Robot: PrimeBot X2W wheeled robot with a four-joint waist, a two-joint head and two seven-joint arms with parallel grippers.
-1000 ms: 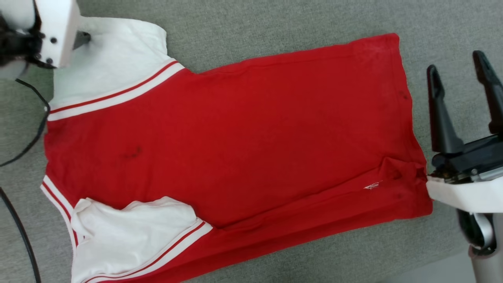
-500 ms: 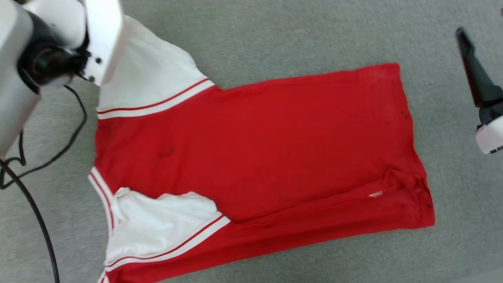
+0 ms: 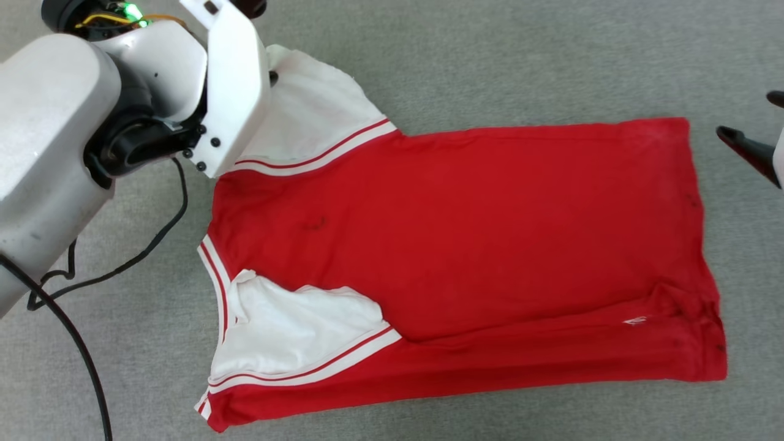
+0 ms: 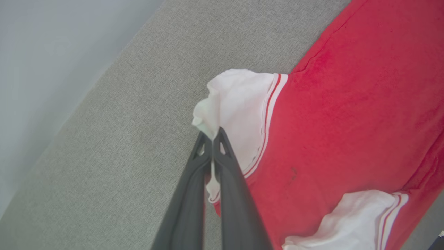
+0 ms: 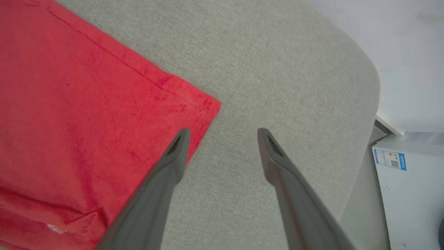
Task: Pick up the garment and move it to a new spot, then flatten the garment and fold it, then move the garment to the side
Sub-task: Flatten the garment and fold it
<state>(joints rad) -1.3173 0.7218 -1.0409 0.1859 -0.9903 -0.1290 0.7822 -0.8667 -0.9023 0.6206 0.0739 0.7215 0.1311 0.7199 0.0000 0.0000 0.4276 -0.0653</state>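
The garment [image 3: 465,257], a red T-shirt with white sleeves, lies spread on the grey fabric surface [image 3: 520,55], hem to the right. Its near sleeve [image 3: 300,331] is folded in over the red body. In the left wrist view my left gripper [image 4: 212,134] is shut on the edge of the far white sleeve [image 4: 239,107], which bunches up at the fingertips. My left arm [image 3: 226,92] covers that spot in the head view. My right gripper [image 5: 223,133] stands open and empty over bare surface, just beside the garment's far hem corner [image 5: 204,104]; its fingers [image 3: 750,152] show at the right edge.
A black cable [image 3: 122,263] trails across the surface left of the collar. In the right wrist view the surface's rounded edge [image 5: 367,90] drops off, with a white box [image 5: 409,194] bearing a blue label beyond it.
The head camera has shifted. My left gripper has shut on the far white sleeve. My right gripper has turned and moved a little beside the far part of the hem.
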